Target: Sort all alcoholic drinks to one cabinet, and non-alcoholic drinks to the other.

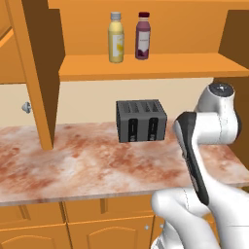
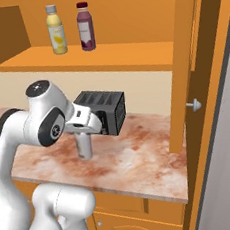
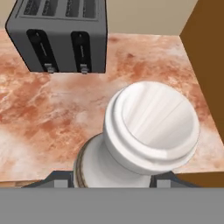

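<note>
A pale whitish glass bottle [image 2: 84,146], an alcoholic drink, stands upright at the counter in front of the toaster. My gripper [image 2: 83,136] is shut on its upper body from above. In the hand view its white cap [image 3: 151,124] looms large, with my gripper [image 3: 111,180] clamped round the bottle below it. Whether its base touches the counter I cannot tell. The two non-alcoholic drinks stand side by side on the open cabinet's shelf: a pale yellow bottle [image 1: 115,39] [image 2: 56,30] and a purple-maroon bottle [image 1: 142,37] [image 2: 85,27].
A dark four-slot toaster [image 1: 141,120] [image 2: 104,110] [image 3: 61,35] sits on the marble counter [image 1: 73,160] just behind the held bottle. Open cabinet doors hang at the left [image 1: 36,73] and right [image 2: 187,64]. The orange shelf [image 1: 160,65] has room right of the bottles.
</note>
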